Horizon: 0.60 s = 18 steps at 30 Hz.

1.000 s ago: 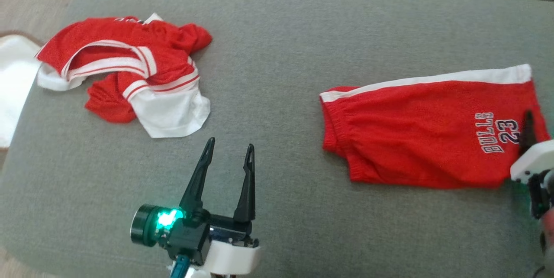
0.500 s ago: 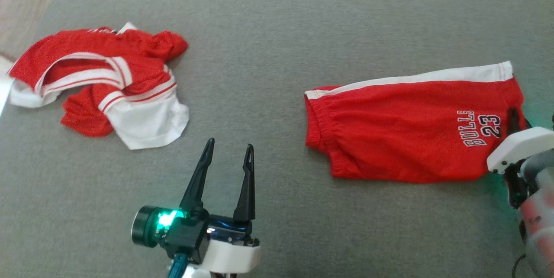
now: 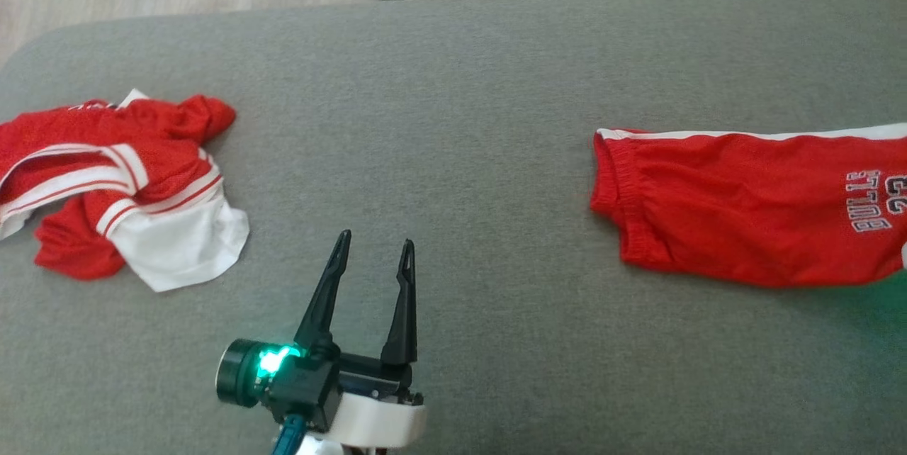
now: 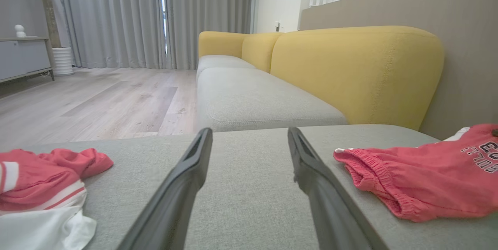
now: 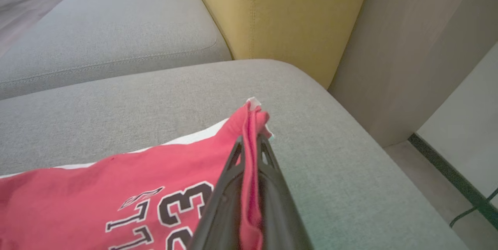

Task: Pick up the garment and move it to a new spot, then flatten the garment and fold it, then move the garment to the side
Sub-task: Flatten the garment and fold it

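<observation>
The garment, red shorts with a white side stripe and "BULLS 23" lettering, lies folded flat on the grey couch cushion at the right, running off the head view's right edge. In the right wrist view my right gripper is shut on the shorts' hem corner, which bunches up between the fingers. My left gripper stands open over bare cushion at the lower middle, with nothing between its fingers. The left wrist view has the shorts to the right of the left gripper.
A crumpled red and white jersey lies at the cushion's left end, also to the left in the left wrist view. A yellow backrest rises behind the cushion. The cushion's right edge drops to the floor near a dark cable.
My right gripper has shut on the shorts' hem and dragged the shorts to the right, away from the jersey. The head view has also shifted. My left gripper stays open but has moved a little to the right.
</observation>
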### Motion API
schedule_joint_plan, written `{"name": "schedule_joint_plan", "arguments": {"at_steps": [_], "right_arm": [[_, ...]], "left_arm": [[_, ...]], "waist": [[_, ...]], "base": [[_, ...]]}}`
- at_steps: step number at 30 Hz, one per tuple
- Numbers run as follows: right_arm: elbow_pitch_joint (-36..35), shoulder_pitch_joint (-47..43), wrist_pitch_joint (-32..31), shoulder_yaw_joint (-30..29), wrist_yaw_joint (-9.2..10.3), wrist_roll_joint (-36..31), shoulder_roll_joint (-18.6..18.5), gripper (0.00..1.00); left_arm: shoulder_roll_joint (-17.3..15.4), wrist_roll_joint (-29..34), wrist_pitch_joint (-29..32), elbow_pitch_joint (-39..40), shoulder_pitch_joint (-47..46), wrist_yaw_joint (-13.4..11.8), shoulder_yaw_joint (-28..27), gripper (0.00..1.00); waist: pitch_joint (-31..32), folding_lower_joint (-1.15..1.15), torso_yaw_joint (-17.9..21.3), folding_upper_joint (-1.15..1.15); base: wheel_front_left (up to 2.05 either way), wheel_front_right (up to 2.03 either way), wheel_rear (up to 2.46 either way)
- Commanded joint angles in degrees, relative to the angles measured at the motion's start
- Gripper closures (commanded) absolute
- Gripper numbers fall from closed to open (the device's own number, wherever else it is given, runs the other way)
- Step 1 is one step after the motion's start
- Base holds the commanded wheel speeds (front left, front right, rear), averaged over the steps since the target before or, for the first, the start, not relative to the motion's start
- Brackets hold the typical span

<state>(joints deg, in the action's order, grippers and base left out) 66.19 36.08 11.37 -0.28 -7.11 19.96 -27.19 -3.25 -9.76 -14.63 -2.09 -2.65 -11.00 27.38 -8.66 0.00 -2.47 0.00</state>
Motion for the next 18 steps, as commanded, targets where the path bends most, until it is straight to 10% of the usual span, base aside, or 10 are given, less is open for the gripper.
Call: {"name": "schedule_joint_plan", "arguments": {"at_steps": [1, 18], "right_arm": [[-2.21, 2.09, 0.63, 1.4, -0.37, -0.77, -1.67, 1.0], [-19.82, -1.52, 1.8, 9.55, -0.37, -2.43, 10.38, 1.0]], "left_arm": [[0.36, -0.23, -0.37, 1.34, -0.85, 0.33, -1.88, 0.0], [0.37, -1.59, -0.37, -0.44, 0.38, 0.97, -1.29, 0.0]], "waist": [[0.38, 0.0, 1.06, 0.0], [4.43, 0.0, 1.31, 0.0]], "base": [[0.0, 0.0, 0.0], [0.0, 0.0, 0.0]]}}
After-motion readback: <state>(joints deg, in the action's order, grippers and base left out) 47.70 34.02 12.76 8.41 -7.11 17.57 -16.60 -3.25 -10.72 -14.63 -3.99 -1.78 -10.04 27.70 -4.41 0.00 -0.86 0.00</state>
